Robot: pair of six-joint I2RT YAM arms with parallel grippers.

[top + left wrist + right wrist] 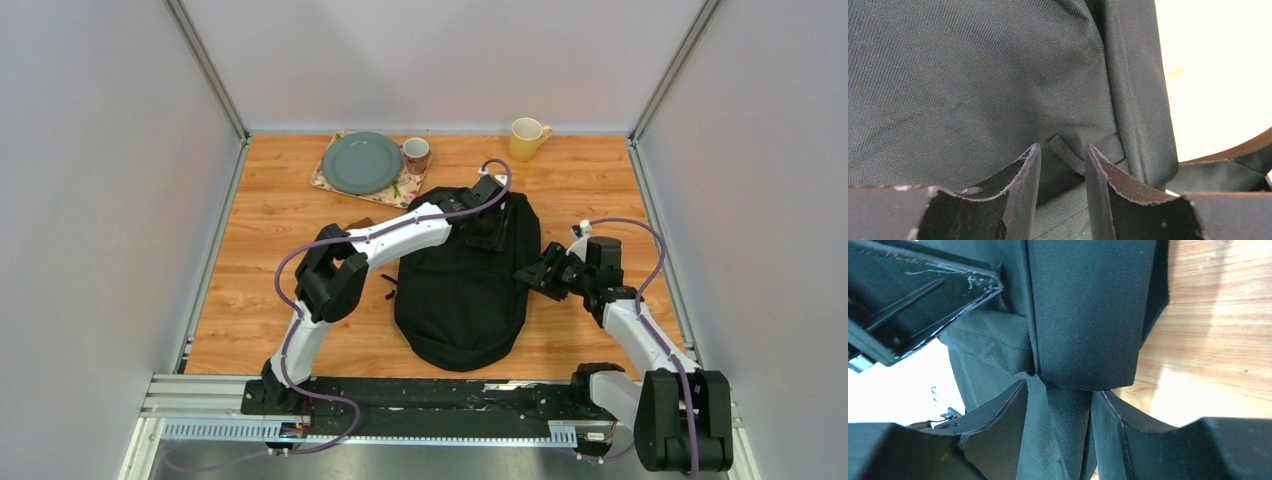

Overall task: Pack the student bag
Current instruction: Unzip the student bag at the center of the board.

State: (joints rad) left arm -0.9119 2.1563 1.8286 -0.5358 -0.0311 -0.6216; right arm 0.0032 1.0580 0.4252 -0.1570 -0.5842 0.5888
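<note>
The student bag (460, 300) lies flat in the middle of the wooden table, black fabric with its rounded end toward me. My left gripper (492, 220) is over the bag's far end. In the left wrist view its fingers stand apart on the fabric (973, 85), and a short ribbed cord (1067, 155) between them leans on the right finger; the left gripper (1062, 147) is open. My right gripper (524, 272) is at the bag's right edge. Seen from the right wrist, a folded strap (1063, 415) lies in the gap of the right gripper (1060, 390), by the right finger and clear of the left one.
At the back stand a grey-green plate (361, 162) on a floral mat (327, 181), a small brown mug (416, 154) and a yellow mug (526, 138). Grey walls with metal rails (208, 260) close in both sides. Bare wood (260, 300) shows left of the bag.
</note>
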